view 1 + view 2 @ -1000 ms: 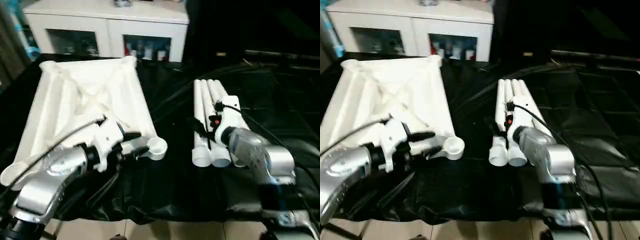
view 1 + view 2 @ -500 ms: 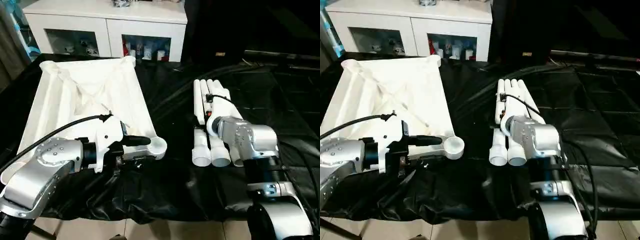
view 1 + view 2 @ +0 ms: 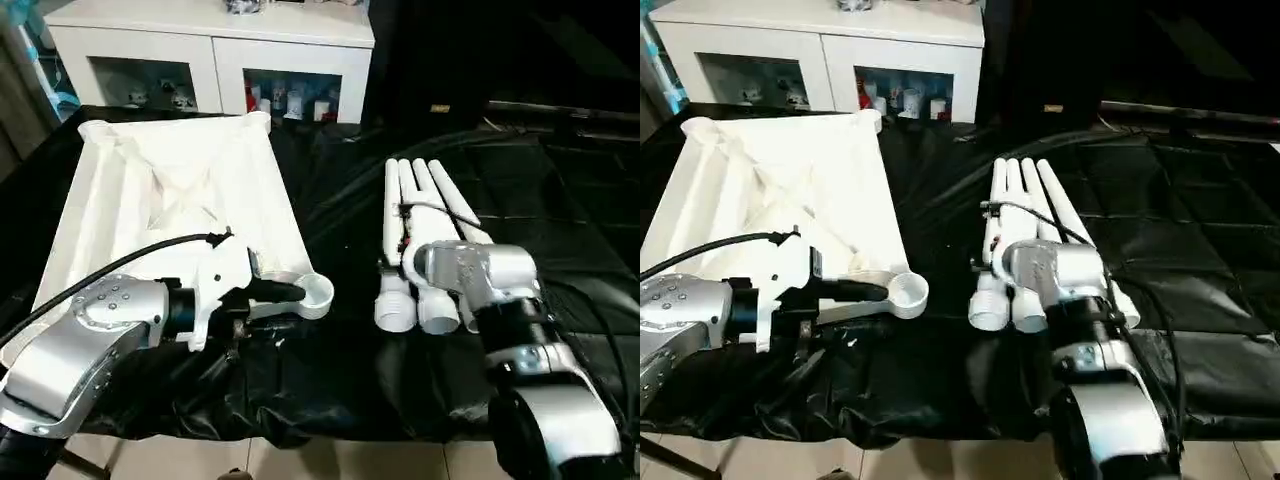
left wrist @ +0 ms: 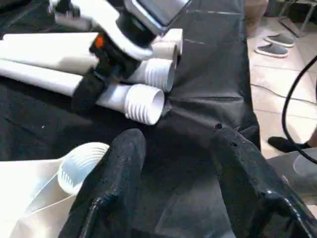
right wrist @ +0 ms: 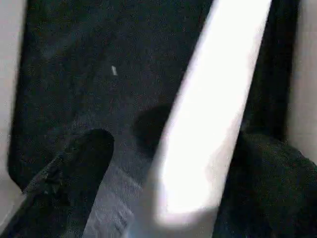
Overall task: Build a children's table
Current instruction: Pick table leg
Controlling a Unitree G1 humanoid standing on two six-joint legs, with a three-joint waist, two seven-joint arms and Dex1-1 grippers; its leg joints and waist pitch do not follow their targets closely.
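Lying upside down on the black-draped work table [image 3: 340,380], the white table top [image 3: 170,200] shows its ribbed underside, and its near round corner socket [image 3: 318,292] is turned toward the robot. The four white legs [image 3: 415,210] lie together in a bundle well to the right of the top, with their threaded ends toward the robot. From the head views, the left gripper [image 3: 283,292] reaches level toward that socket, but there I cannot tell how wide its fingers stand. The left wrist view makes this clear: the two black fingers [image 4: 119,168] are spread apart with nothing between them, one of them just beside the socket [image 4: 81,166], and the threaded leg ends [image 4: 143,101] are seen behind with the right arm's wrist over them. In the head views the right forearm [image 3: 480,275] covers part of the legs behind their near ends and hides its own gripper. The right wrist view shows the right gripper [image 5: 173,163] with its fingers wide apart, on both sides of one blurred white leg [image 5: 213,114], not pressing it. A white cabinet [image 3: 215,55] stands behind the work table.
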